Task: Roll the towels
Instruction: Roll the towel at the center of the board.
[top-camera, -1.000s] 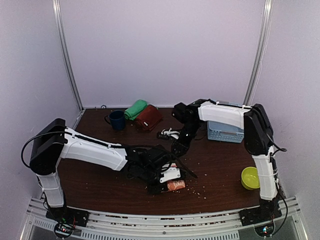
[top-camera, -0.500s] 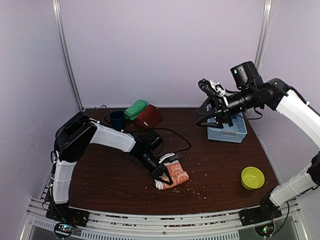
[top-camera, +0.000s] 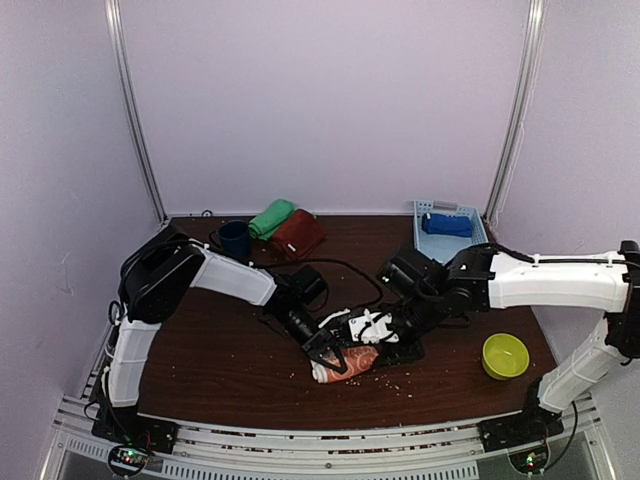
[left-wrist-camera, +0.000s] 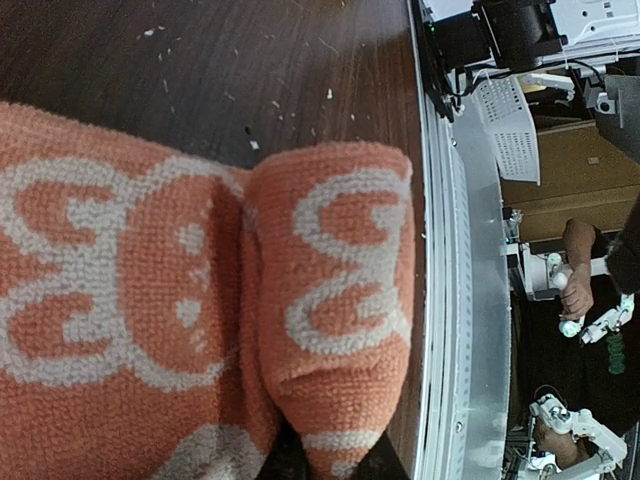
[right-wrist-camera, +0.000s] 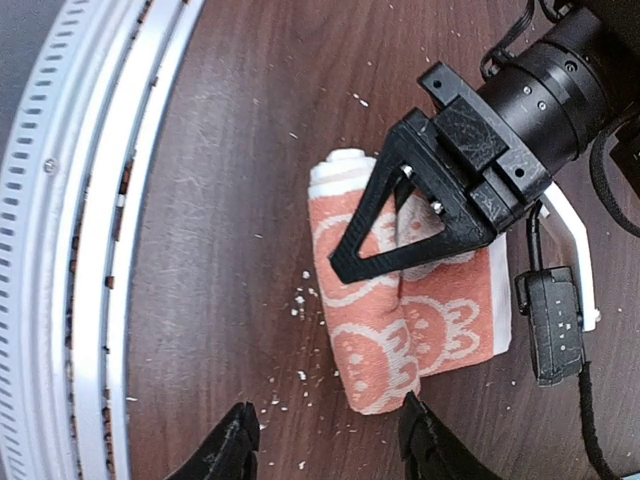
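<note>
The orange terry-cloth towel with a white bunny print lies near the front middle of the dark brown wooden table. It is partly rolled. Its long axis runs left to right across the table, with the right end tilted slightly toward the far side. The left end shows the white inner layers of the roll. In the right wrist view this white end points up the frame, and the slotted metal rail runs along the left.

The left gripper reaches in from the left and is closed on a raised fold of the orange cloth near the middle of its length. The left wrist view shows that fold pinched between the dark fingertips at the bottom edge. The right gripper hangs above the towel with its fingers spread and nothing between them. The left arm's black fingers lie across the cloth below it, covering the middle part.

White crumbs are scattered on the wood beside the towel. A black cable loops over the table behind it.

At the far edge a rolled green towel lies diagonally and touches a bunched dark maroon towel. A navy mug stands just beside them on the left. A pale blue plastic basket sits in the far right corner. A royal blue towel lies inside it, long axis left to right. A yellow-green bowl stands well apart at the right front.
</note>
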